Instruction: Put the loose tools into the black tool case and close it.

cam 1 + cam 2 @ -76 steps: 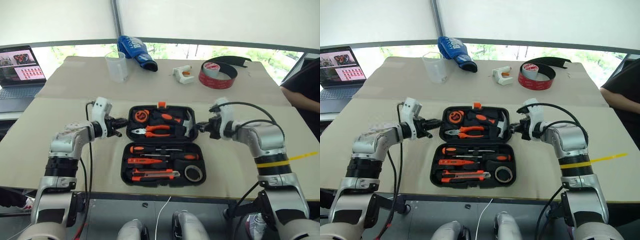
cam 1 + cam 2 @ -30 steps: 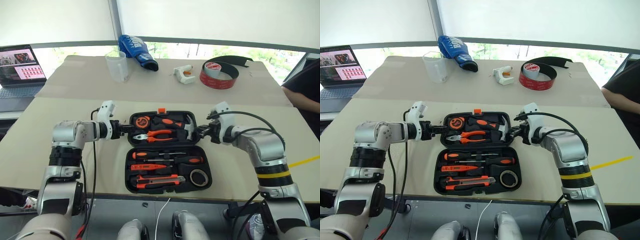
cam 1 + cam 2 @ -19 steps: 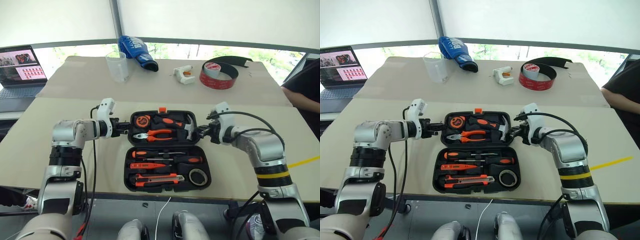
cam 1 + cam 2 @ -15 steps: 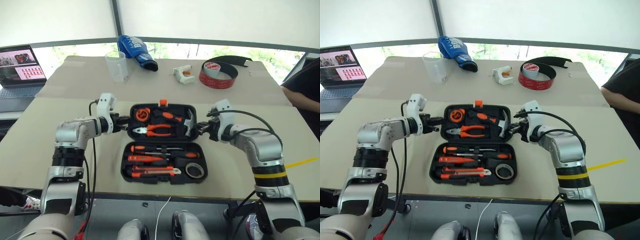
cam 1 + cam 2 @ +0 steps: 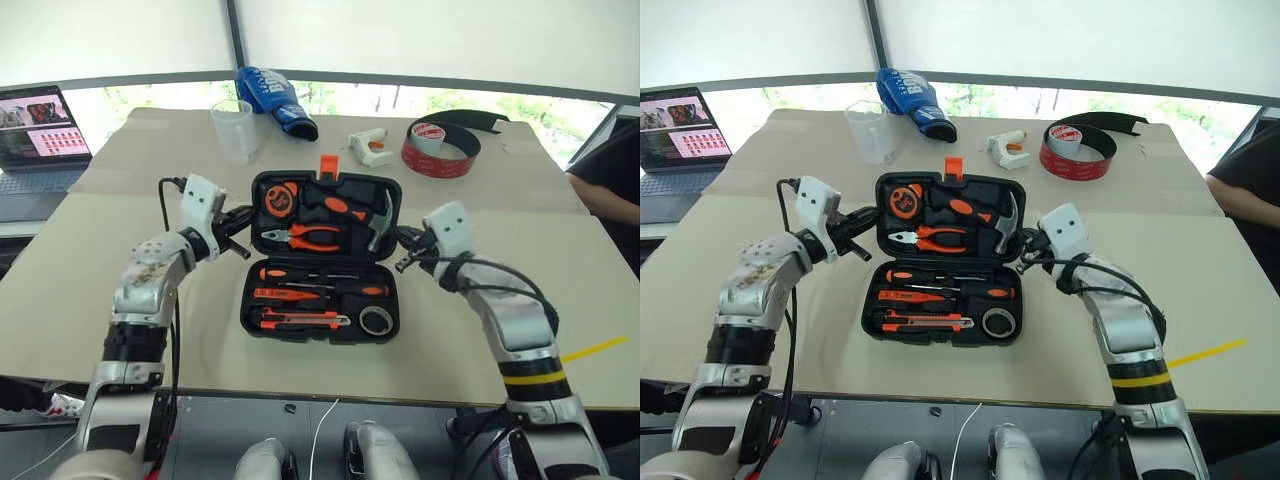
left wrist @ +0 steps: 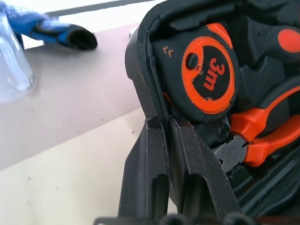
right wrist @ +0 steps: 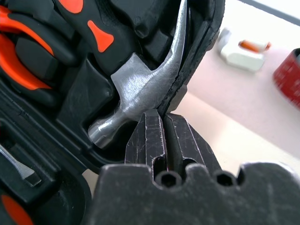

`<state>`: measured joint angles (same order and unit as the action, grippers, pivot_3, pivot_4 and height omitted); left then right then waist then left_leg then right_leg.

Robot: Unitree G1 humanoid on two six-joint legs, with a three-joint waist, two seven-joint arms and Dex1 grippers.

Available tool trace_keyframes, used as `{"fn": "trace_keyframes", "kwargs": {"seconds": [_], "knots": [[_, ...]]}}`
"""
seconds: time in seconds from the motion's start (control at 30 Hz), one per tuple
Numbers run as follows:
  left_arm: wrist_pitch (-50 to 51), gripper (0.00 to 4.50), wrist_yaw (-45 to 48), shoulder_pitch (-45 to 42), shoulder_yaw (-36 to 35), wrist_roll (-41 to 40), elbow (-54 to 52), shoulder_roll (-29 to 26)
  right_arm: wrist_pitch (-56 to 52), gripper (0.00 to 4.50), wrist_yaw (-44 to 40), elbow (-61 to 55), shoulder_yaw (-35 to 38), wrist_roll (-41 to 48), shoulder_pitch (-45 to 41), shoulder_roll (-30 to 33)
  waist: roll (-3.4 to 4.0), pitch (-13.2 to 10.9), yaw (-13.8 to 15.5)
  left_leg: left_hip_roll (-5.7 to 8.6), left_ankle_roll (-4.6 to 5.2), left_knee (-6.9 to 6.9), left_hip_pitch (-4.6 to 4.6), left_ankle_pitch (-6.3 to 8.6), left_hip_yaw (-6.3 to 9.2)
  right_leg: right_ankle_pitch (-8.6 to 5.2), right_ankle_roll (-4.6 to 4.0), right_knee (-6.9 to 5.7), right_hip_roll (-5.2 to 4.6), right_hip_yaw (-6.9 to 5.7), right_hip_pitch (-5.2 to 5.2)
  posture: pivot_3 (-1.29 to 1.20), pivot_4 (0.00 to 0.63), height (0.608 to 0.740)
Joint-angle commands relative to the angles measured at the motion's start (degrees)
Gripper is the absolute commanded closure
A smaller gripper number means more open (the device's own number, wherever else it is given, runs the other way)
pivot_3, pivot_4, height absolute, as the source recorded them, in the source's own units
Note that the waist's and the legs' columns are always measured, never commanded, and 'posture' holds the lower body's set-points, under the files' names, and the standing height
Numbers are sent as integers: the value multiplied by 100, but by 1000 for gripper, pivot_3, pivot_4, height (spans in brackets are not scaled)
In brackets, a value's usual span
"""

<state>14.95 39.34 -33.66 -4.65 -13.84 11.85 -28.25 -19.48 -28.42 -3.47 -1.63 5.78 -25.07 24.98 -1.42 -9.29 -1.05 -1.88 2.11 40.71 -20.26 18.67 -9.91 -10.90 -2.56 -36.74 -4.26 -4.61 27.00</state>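
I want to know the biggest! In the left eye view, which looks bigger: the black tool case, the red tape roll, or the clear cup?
1. black tool case
2. red tape roll
3. clear cup
The roll and cup sit farther back, so they look smaller.

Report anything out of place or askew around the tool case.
Nothing stands out. The black tool case lies open with every tool seated in its slot; the left gripper and right gripper pinch the lid's side edges.

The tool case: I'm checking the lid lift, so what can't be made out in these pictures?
- Left wrist view: whether the left gripper's shut fingers pinch the black tool case's lid edge or only press against it; the contact is hidden by the fingers themselves.
- Right wrist view: the same for the right gripper beside the hammer.
- Eye views: the orange latch is too small to read.
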Motion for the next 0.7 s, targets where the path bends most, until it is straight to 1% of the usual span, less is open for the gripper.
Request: {"fn": "trace_keyframes", "kwargs": {"seconds": [0.03, 0.13, 0.17, 0.2, 0.23, 0.37, 0.47, 0.53, 0.57, 0.6, 0.67, 0.7], "knots": [[-206, 4457, -81, 279, 5, 119, -403, -60, 447, 4500, -61, -239, -97, -64, 376, -35, 0, 0, 8, 0, 0, 2, 8, 0, 0, 0, 0, -3, -2, 3, -6, 0, 150, 730], [-215, 4457, -202, 483, -143, 89, -621, -112, 827, 4500, -87, -320, -98, -157, 623, 40, 0, 0, 3, -5, 0, 3, 41, 0, 3, -1, 2, -5, -2, 8, -38, 0, 150, 730], [-216, 4457, -210, 539, -160, 84, -676, -134, 903, 4500, -101, -334, -97, -169, 686, 55, 0, 0, -2, -8, -1, 3, 63, 0, 4, -7, 11, -4, 0, 12, -58, 0, 150, 730], [-213, 4457, -246, 629, -189, 88, -760, -154, 1069, 4500, -107, -340, -108, -226, 778, 86, -1, 0, -5, -10, 0, -1, 88, 1, 5, -26, 41, -4, 1, 20, -75, 0, 150, 730], [-184, 4457, -290, 713, -225, 75, -843, -162, 1231, 4500, -117, -351, -129, -288, 866, 122, -1, 1, -7, -10, 0, -4, 98, 2, 7, -29, 41, -5, -3, 38, -83, 0, 150, 730], [-28, 4457, -439, 1088, -352, 16, -1233, -196, 1698, 4500, -192, -487, -185, -418, 1207, 251, -1, 3, -6, -12, 0, -7, 100, 2, 7, -29, 37, -8, -2, 53, -80, 0, 150, 730], [198, 4457, -513, 1376, -471, -114, -1556, -200, 1832, 4500, -323, -675, -175, -325, 1429, 341, -1, 4, -6, -15, 0, -11, 103, 2, 6, -25, 22, -8, -3, 56, -80, 0, 150, 730], [392, 3758, -540, 1654, -611, -251, -1882, -232, 1793, 3750, -523, -1055, -90, -71, 1647, 448, -2, 4, -8, -17, 0, -11, 105, 2, 6, -27, 23, -10, -4, 57, -80, 0, 150, 730], [559, 3603, -545, 1823, -705, -334, -2089, -290, 1721, 3542, -617, -1313, -25, 2, 1767, 557, -2, 4, -10, -19, 0, -11, 106, 2, 6, -28, 25, -10, -5, 59, -80, 0, 150, 730], [762, 3210, -506, 1974, -800, -460, -2295, -371, 1555, 3234, -727, -1560, 73, 158, 1871, 667, -2, 4, -13, -23, 0, -11, 104, 2, 7, -32, 30, -9, -6, 60, -78, 0, 150, 730], [1207, 2475, -346, 2258, -1150, -861, -2736, -608, 1138, 2537, -985, -2037, 461, 686, 2040, 934, -4, 2, -17, -30, 0, -13, 98, 2, 7, -36, 25, -9, -5, 60, -69, 0, 150, 730], [1539, 2136, -247, 2396, -1394, -1127, -2927, -798, 945, 2206, -1184, -2218, 672, 896, 2130, 1172, -5, 0, -10, -32, 0, -13, 96, 2, 7, -36, 24, -11, -4, 60, -66, 0, 150, 730]]}}
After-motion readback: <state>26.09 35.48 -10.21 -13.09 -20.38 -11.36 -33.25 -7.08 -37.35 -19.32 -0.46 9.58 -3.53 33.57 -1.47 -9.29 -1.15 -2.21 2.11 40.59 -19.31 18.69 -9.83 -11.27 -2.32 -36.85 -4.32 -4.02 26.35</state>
